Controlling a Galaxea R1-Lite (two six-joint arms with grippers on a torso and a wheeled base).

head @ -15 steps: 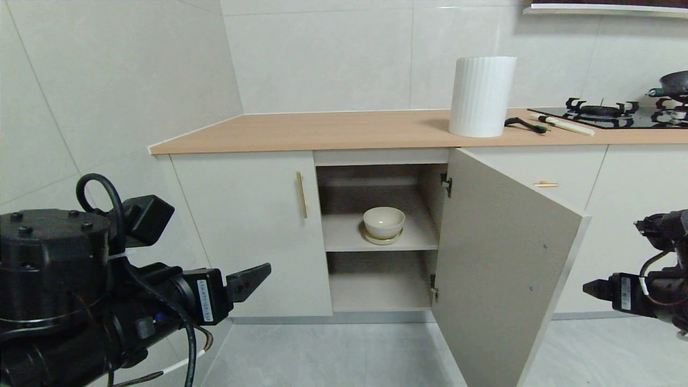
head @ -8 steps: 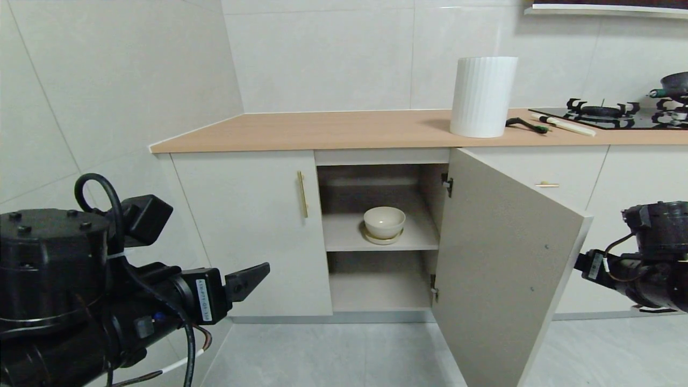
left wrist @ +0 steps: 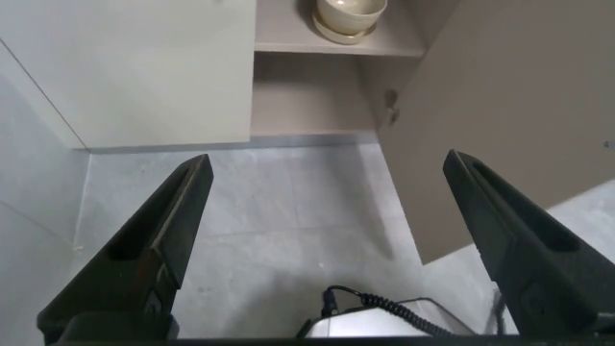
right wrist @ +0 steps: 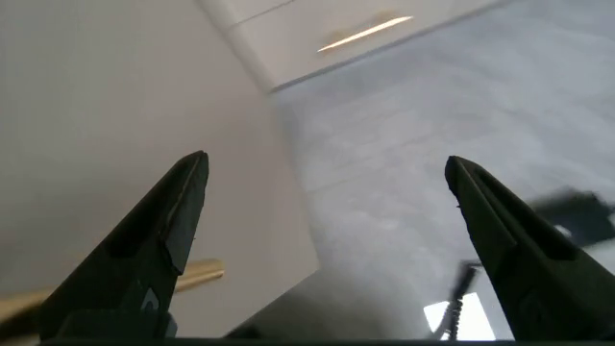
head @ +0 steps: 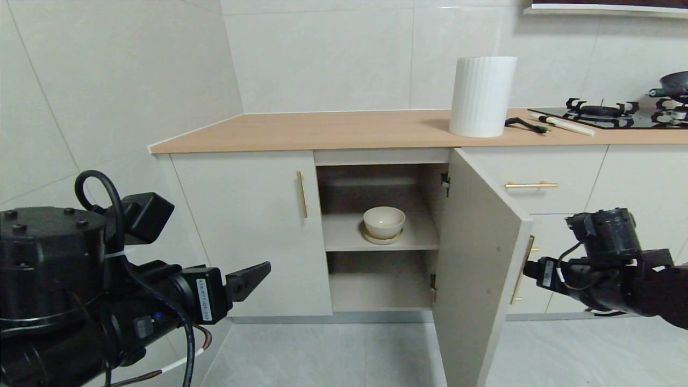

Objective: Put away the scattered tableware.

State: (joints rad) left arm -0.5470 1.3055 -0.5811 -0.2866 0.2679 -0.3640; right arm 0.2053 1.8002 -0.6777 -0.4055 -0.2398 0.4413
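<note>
A cream bowl (head: 384, 220) sits on a small plate (head: 381, 238) on the middle shelf of the open cabinet (head: 376, 183); the bowl (left wrist: 351, 13) also shows in the left wrist view. The cabinet door (head: 478, 258) stands partly open with its gold handle (head: 521, 269) facing right. My right gripper (head: 530, 267) is open, close beside that handle, with the door face (right wrist: 115, 115) and handle (right wrist: 197, 277) just ahead of it. My left gripper (head: 257, 273) hangs low at the left, open and empty (left wrist: 327, 163), well short of the cabinet.
On the counter (head: 322, 129) stand a tall white ribbed canister (head: 482, 95), a black-handled utensil (head: 525, 124) and a pale stick-like utensil (head: 564, 125), beside a gas hob (head: 607, 113). A closed door (head: 247, 231) is left of the opening. Grey floor (head: 349, 349) lies below.
The right arm has moved left up to the door's outer side, and the door has swung partway toward closing. The left arm has stayed put.
</note>
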